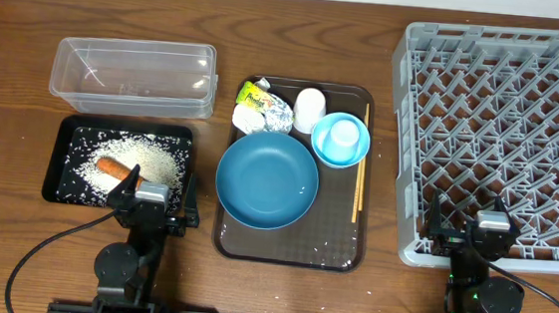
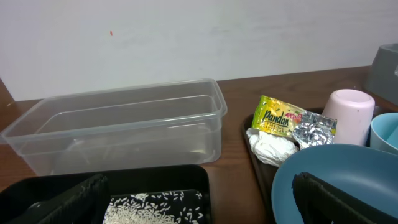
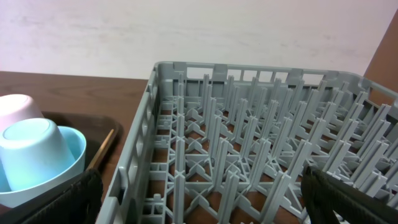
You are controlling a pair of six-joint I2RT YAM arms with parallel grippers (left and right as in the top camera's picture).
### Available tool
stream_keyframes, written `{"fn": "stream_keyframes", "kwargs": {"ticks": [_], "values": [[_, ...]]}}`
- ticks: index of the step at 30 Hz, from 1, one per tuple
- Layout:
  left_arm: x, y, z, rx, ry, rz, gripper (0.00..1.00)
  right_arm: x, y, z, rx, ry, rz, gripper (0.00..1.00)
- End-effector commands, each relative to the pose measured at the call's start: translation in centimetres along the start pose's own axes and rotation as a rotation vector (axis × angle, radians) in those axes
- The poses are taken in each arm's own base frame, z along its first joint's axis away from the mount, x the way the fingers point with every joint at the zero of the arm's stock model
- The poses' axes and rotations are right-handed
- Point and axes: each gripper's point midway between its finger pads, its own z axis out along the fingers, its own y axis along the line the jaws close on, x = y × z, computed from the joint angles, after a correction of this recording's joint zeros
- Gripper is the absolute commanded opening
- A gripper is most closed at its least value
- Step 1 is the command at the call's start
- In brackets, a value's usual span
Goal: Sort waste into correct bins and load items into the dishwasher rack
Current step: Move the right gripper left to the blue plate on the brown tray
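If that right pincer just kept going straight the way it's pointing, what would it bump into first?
Most likely the grey dishwasher rack. The right pincer, jaws wide open and empty, points over the rack's near wall at the rows of upright pegs. Depth is hard to judge, so whether it meets wall or pegs first is unclear.

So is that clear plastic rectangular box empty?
Empty: the clear plastic rectangular box shows only its bare see-through floor and walls.

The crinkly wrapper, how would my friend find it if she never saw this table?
Start at the dark-brown serving tray in the middle of the table, then go to its far left corner. The wrapper lies there beside the white cup; it is the shiny crumpled thing, silvery beside the yellow-green print.
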Motion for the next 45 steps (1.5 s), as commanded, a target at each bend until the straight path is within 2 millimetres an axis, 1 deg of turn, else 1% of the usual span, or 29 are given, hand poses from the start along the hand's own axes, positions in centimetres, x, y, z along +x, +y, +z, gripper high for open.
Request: {"fn": "stream_keyframes", "kwargs": {"ticks": [1,15,17,18,19,21,22,23,25,26,27,30,32,33,36,38,41,45], "values": [[1.5,-0.1,0.1,0.005,0.045,0.005,0.95,0.1,0.3,0.0,-0.008,0.001,-0.014,0.99],[1.5,-0.1,0.1,0.005,0.045,0.005,0.95,0.0,0.3,0.0,-0.008,0.000,-0.014,0.99],[1.5,-0.1,0.1,0.006,0.046,0.005,0.95,-0.1,0.6,0.0,-0.026,-0.005,-0.009,0.99],[1.5,-0.1,0.1,0.006,0.046,0.005,0.95,-0.3,1.5,-0.1,-0.081,-0.015,0.019,0.99],[1.5,-0.1,0.1,0.006,0.046,0.005,0.96,-0.7,2.9,-0.3,-0.164,-0.027,0.064,0.99],[1.5,-0.1,0.1,0.005,0.045,0.005,0.95,-1.7,7.1,-1.6,-0.424,-0.035,0.201,0.99],[1.5,-0.1,0.1,0.006,0.046,0.005,0.95,-2.1,9.7,-3.0,-0.600,-0.005,0.296,0.99],[1.5,-0.1,0.1,0.006,0.046,0.005,0.95,-2.2,12.1,-5.0,-0.781,0.059,0.399,0.99],[1.5,-0.1,0.1,0.005,0.045,0.005,0.95,-2.1,15.0,-8.7,-1.044,0.210,0.538,0.99],[1.5,-0.1,0.1,0.006,0.046,0.005,0.95,-2.0,15.6,-9.9,-1.117,0.265,0.573,0.99],[1.5,-0.1,0.1,0.006,0.046,0.005,0.95,-2.0,15.7,-10.1,-1.124,0.299,0.619,0.99],[1.5,-0.1,0.1,0.006,0.046,0.005,0.95,-2.0,15.3,-9.4,-1.056,0.408,0.826,0.99],[1.5,-0.1,0.1,0.005,0.045,0.005,0.95,-2.8,14.8,-8.7,-1.010,0.410,0.927,0.99],[1.5,-0.1,0.1,0.005,0.045,0.005,0.95,-3.6,14.7,-8.7,-1.017,0.380,0.929,0.99],[1.5,-0.1,0.1,0.005,0.045,0.005,0.95,-6.9,14.6,-9.7,-1.093,0.253,0.895,0.99],[1.5,-0.1,0.1,0.006,0.046,0.005,0.95,-8.3,14.4,-10.0,-1.103,0.212,0.893,0.99],[1.5,-0.1,0.1,0.006,0.046,0.005,0.95,-9.9,14.2,-10.1,-1.092,0.189,0.873,0.99],[1.5,-0.1,0.1,0.006,0.046,0.005,0.95,-11.0,14.3,-9.4,-1.054,0.246,0.820,0.99]]}}
